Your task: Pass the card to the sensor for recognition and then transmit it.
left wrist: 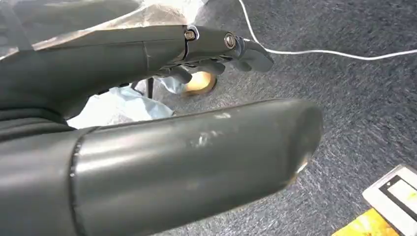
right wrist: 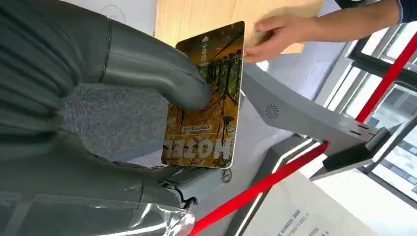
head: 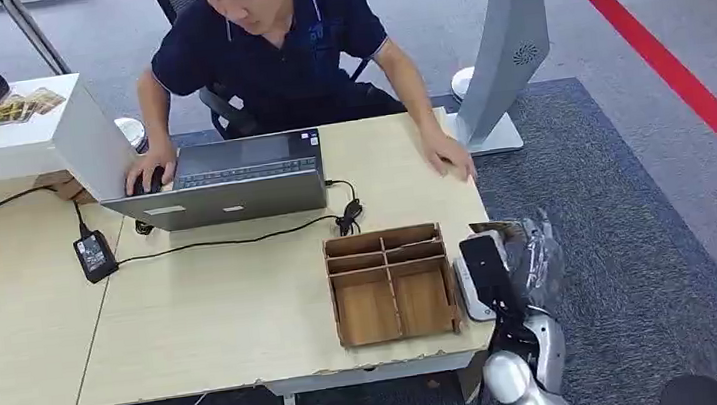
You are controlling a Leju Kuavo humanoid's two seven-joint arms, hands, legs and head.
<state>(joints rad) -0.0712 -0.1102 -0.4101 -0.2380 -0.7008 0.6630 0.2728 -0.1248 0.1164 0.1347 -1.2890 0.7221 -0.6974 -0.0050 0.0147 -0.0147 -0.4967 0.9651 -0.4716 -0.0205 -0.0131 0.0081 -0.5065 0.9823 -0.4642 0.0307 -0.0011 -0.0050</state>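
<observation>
My right hand (right wrist: 123,123) grips a hotel card (right wrist: 206,98) with an autumn picture, my thumb pressed on its face. From the head view, this hand (head: 528,245) is wrapped in clear plastic and hovers just off the table's right edge, with a corner of the card (head: 491,230) showing. Beside it, on the table's edge next to the wooden box, lies the white sensor (head: 464,292). My left hand (left wrist: 162,113) hangs over grey carpet, its fingers stretched out and holding nothing.
A person sits behind the table at a laptop (head: 232,181), one hand (head: 450,158) flat on the table's right corner. A wooden divider box (head: 390,285) stands near the sensor. A grey kiosk stand (head: 509,46) and red floor line (head: 683,78) lie to the right.
</observation>
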